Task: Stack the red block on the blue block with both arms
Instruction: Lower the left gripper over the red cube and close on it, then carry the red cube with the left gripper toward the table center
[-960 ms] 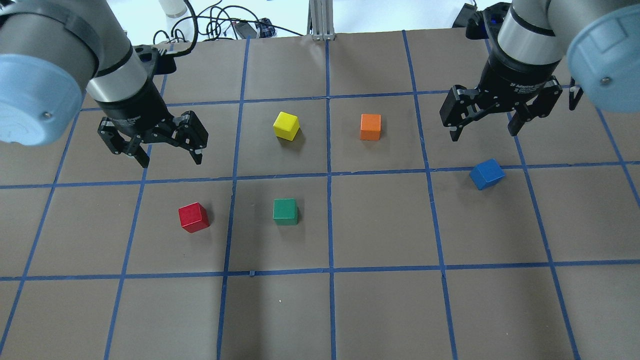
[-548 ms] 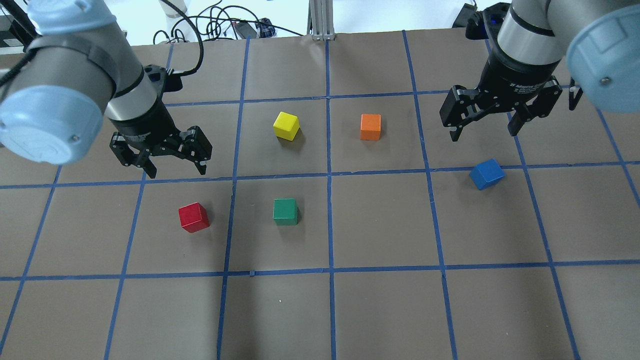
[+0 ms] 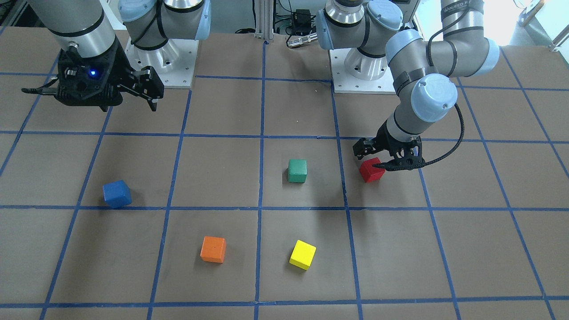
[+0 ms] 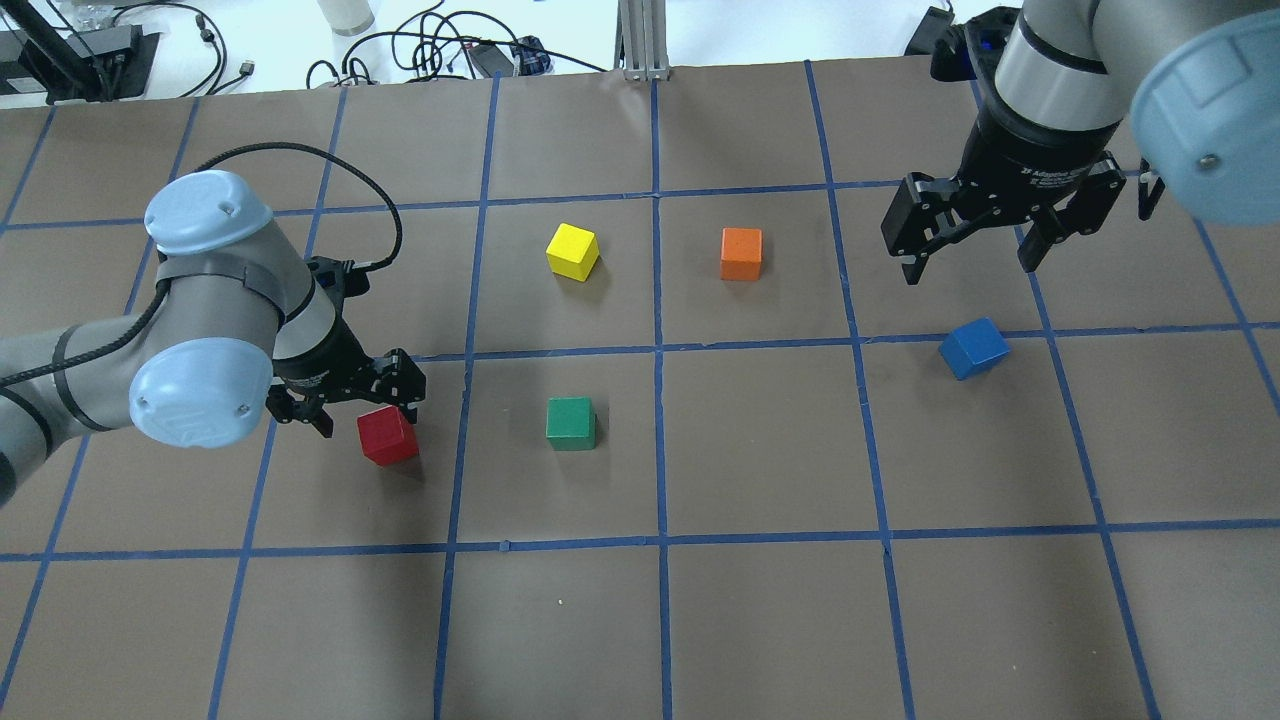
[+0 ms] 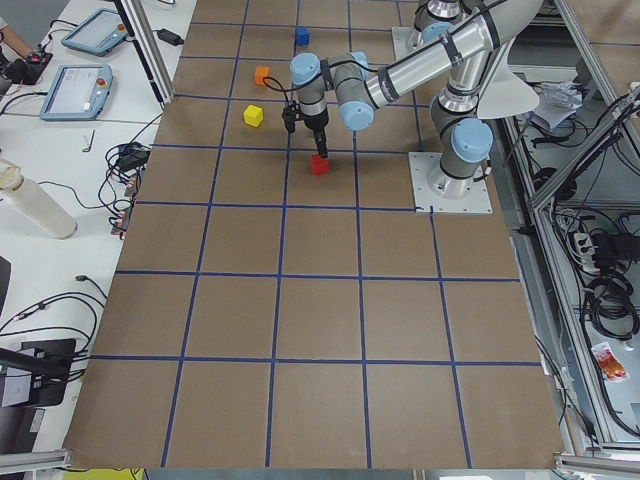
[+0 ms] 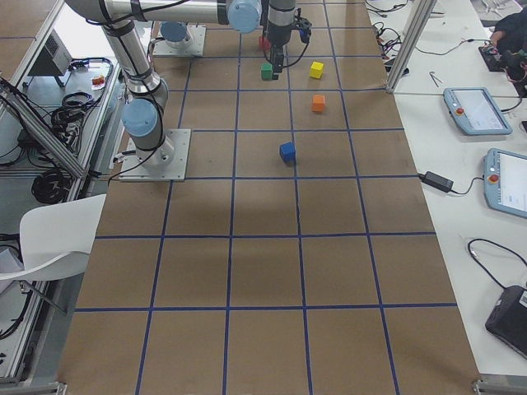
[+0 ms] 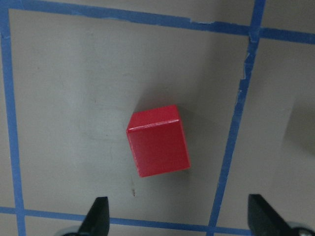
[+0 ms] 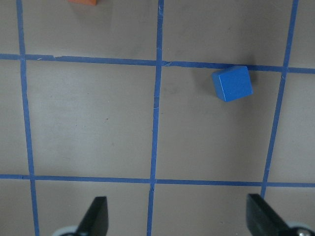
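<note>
White writing runs around the black body of the right gripper (image 4: 968, 268) in the upper right of the overhead view. Only the word "Adaptive" can be read there; the rest is too small. No block carries a label.

The left gripper (image 4: 366, 414) is low over the table (image 4: 760, 620), in the left half of the overhead view, with its jaws wide apart. It holds nothing. The red block (image 4: 388, 436) stands on the table a clear gap below its fingertips, inside a square of blue tape lines. In the left wrist view the red block (image 7: 158, 141) sits near the middle of the frame, a little turned against the tape lines. The two black fingertips (image 7: 98, 219) show at the bottom edge, one on each side and both apart from the block.

The right gripper is also spread wide and empty, and it hangs above the table. The blue block (image 4: 974, 348) lies below it in the overhead frame, just under a horizontal tape line, turned at an angle. In the right wrist view the blue block (image 8: 232, 83) is in the upper right, well apart from the fingertips (image 8: 261, 219) at the bottom.

A green block (image 4: 570, 423) stands right of the red one, in the next square. A yellow block (image 4: 572, 251) and an orange block (image 4: 741, 254) stand higher in the frame, near the centre.
</note>
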Controlling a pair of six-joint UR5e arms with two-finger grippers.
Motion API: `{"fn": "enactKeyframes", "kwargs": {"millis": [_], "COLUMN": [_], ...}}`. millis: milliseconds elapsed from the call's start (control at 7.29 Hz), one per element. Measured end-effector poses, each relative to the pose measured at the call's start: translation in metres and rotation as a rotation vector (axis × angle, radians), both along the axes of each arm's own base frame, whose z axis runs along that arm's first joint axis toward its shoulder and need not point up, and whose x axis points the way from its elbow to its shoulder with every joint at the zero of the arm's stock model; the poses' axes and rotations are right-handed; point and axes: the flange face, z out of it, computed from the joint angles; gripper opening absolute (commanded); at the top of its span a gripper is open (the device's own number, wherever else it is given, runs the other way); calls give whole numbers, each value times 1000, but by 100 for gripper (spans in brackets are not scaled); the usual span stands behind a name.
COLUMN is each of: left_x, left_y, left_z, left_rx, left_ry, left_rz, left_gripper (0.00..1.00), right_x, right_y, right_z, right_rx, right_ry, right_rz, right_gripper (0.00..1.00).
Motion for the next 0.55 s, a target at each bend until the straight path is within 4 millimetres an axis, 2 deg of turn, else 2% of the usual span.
{"fn": "enactKeyframes", "kwargs": {"millis": [137, 274, 411, 548], "left_x": [0, 0, 1, 1], "left_y": [3, 2, 0, -2], "left_z": [-19, -31, -37, -40], "left_rx": [0, -8, -9, -10], "left_ry": [-1, -4, -6, -5], "left_rz": [-2, -9, -12, -17], "left_gripper": [90, 55, 15, 0], "right_x": [0, 0, 0, -1], "right_y": [0, 0, 0, 0], "right_z": [0, -1, -1, -1], "right_rx": [0, 1, 2, 3], "right_ry": [1, 3, 4, 4], "right_rz": [0, 1, 1, 1], "right_gripper": [100, 100, 100, 100]}}
